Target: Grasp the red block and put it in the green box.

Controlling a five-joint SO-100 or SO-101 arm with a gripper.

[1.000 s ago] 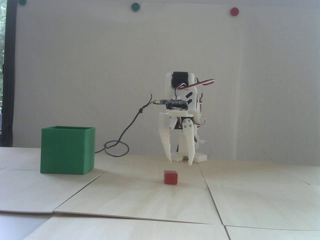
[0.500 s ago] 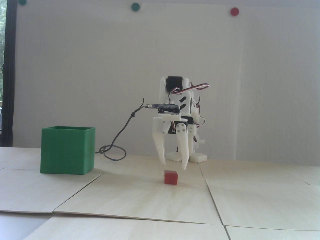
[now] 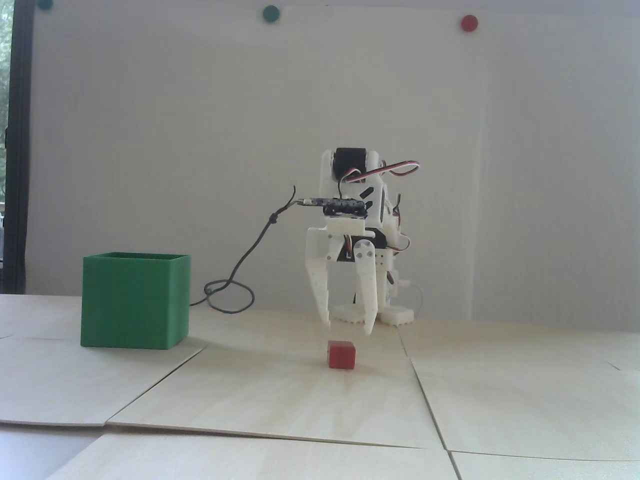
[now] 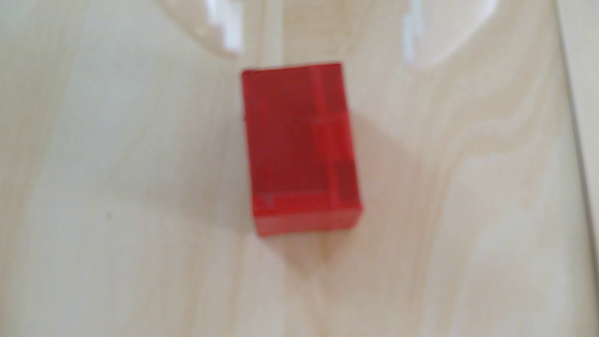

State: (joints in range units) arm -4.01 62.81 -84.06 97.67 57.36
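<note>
Shift since a second ago: gripper (image 3: 349, 330) edged slightly left in the fixed view at about the same height, still roughly over the red block (image 3: 342, 355); block and green box (image 3: 135, 300) unmoved; loop of the black cable (image 3: 250, 252) redrawn slightly.

Block: resting flat on the pale wood table (image 3: 280, 400), midway across the fixed view, well apart from the box; filling the centre of the wrist view (image 4: 301, 149), blurred, one corner turned slightly.

Box: standing upright at left in the fixed view, open top facing up (ready to take a drop from above).

Why poised so: fingers pointed straight down, tips just above the block's top, likely lined up for a vertical descent so that one finger passes each side.

Claw: spread moderately, somewhat wider than the block, holding nothing and touching nothing; both fingertips visible as white blurs at the top edge of the wrist view (image 4: 227, 29), flanking the block's far end.

Stage, by judgement: approach nearly done, grasp not yet made; descent and closing to come, then the carry leftward to the box.

Risk: block slightly rotated against the fingers, so a nudge on closing seems possible.
</note>
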